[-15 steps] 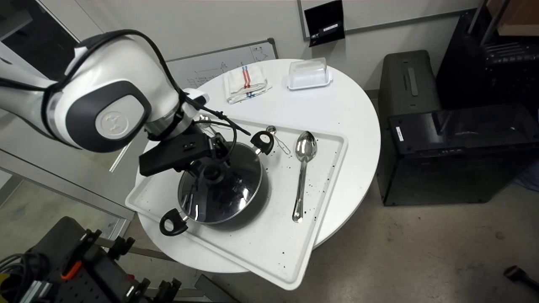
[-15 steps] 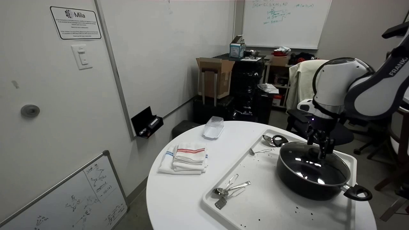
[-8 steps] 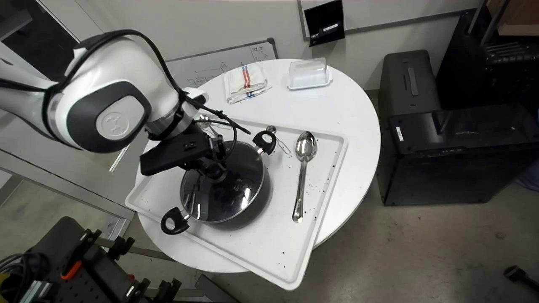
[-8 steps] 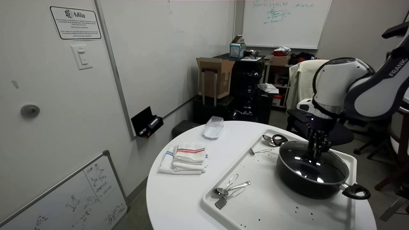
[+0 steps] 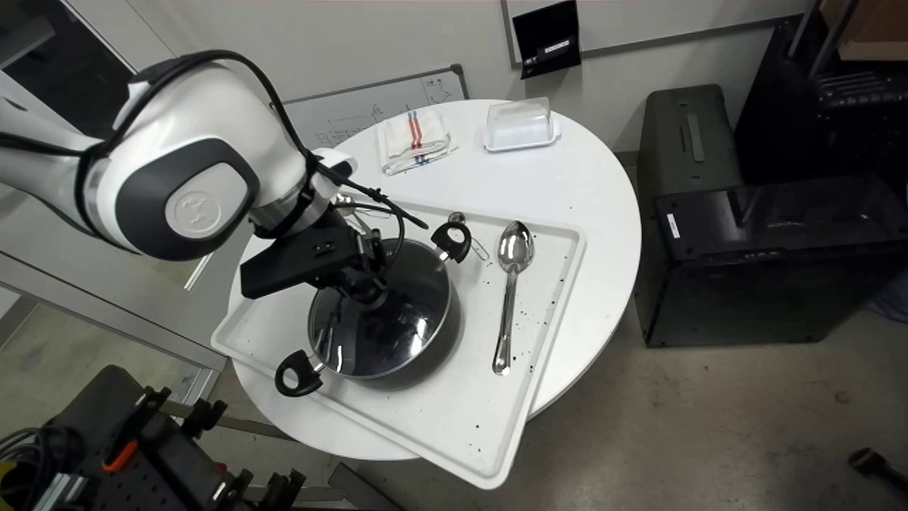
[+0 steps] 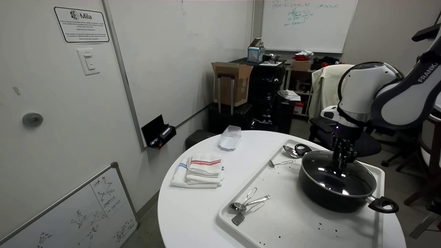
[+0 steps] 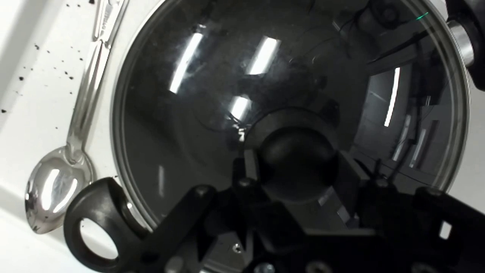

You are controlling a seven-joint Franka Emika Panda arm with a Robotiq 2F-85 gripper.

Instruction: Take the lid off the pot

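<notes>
The see-through lid (image 5: 401, 337) with its metal rim sits on the black pot (image 6: 324, 198), and its edge lines up with the pot's rim in both exterior views. At the lid's centre, the dark round knob (image 7: 299, 151) is squeezed between the fingers of my gripper (image 7: 299, 168) in the wrist view. One of the pads (image 7: 251, 165) presses the knob from the left, the other from the right. From outside, the gripper (image 6: 340, 164) reaches straight down onto the lid and hides the knob. One loop handle (image 7: 100, 223) of the pot shows at lower left.
Under the pot lies a white tray (image 5: 461, 411) with a big metal spoon (image 5: 511, 291) beside the pot. Several small utensils (image 6: 246, 206) lie in one tray corner. Folded towels (image 6: 205, 168) and a clear-lidded dish (image 5: 521, 126) stand on the round table (image 5: 603, 213).
The jaws have closed around the lid's knob. Pot and lid have shifted slightly together with the gripper, a little to the right or upward in the exterior views.
</notes>
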